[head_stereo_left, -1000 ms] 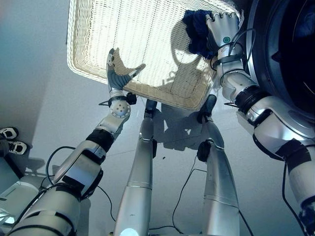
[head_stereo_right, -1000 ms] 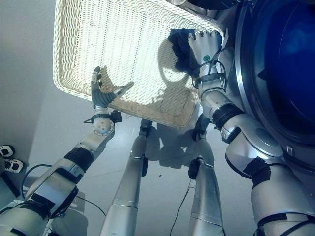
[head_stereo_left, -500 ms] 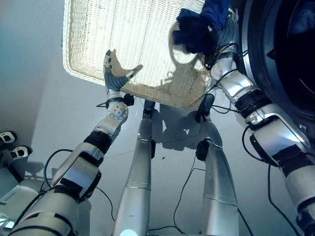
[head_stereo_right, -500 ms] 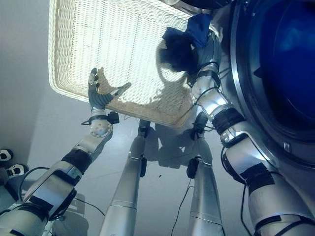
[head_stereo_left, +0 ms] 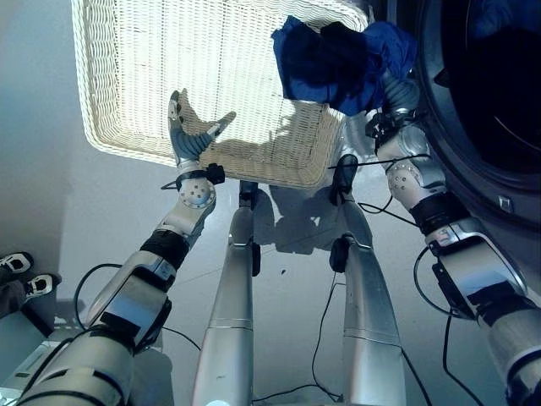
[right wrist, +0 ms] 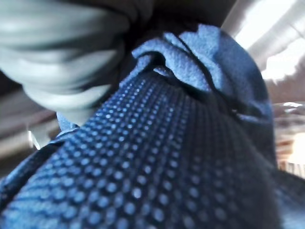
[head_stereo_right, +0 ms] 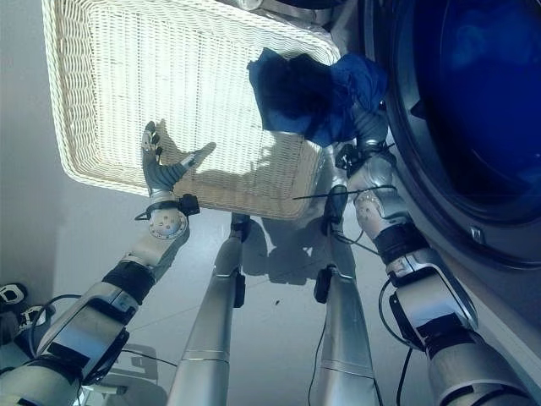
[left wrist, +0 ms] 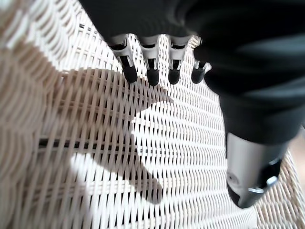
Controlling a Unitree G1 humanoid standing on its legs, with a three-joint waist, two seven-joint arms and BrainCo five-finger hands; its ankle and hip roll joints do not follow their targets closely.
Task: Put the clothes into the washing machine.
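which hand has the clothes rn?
The right hand, buried under the blue garment beside the washer opening. The left hand is open, empty, over the wicker basket.

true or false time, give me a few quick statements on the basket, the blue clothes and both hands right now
1. The blue clothes hang at the right arm's end, above the white wicker basket. True.
2. The left hand grips the clothes. False: its fingers are straight, over the basket's near rim, holding nothing.
3. The clothes lie flat on the basket's floor. False: they are lifted, bunched beside the washing machine.
4. The washing machine's opening is on the robot's right. True.
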